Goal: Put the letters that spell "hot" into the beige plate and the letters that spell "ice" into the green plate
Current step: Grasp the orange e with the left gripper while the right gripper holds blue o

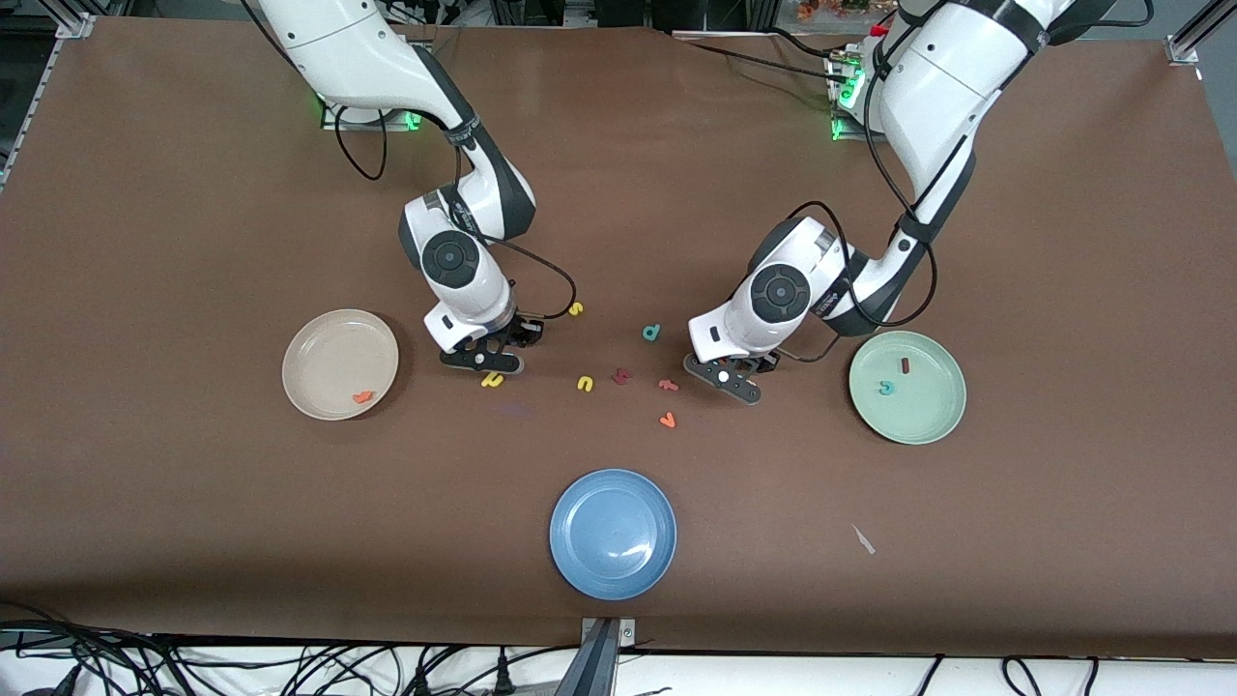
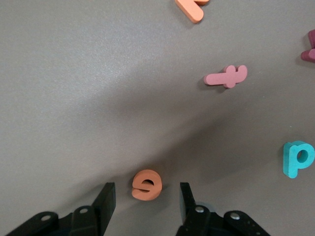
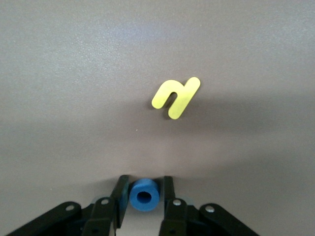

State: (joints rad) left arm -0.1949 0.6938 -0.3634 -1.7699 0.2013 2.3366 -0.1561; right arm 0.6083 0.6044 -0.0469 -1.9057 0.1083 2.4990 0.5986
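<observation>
My right gripper [image 3: 144, 183] is down at the table, closing on the blue o [image 3: 144, 195], beside the beige plate [image 1: 319, 348]. The yellow h [image 3: 175, 97] lies just clear of its fingertips. An orange t [image 1: 362, 396] rests in that plate. My left gripper [image 2: 146, 188] is open and low over the table, with a finger on each side of the orange e [image 2: 146, 185] and touching neither. The green plate [image 1: 928, 416], at the left arm's end, holds the dark red i [image 1: 905, 365] and the teal c [image 1: 884, 388].
Loose letters lie between the grippers: a yellow arch [image 1: 585, 384], a yellow s [image 1: 576, 309], a teal d [image 2: 297, 158], a pink letter [image 2: 226, 76], a dark red one [image 1: 621, 375] and an orange v [image 1: 667, 420]. A blue plate [image 1: 613, 533] sits nearer the camera.
</observation>
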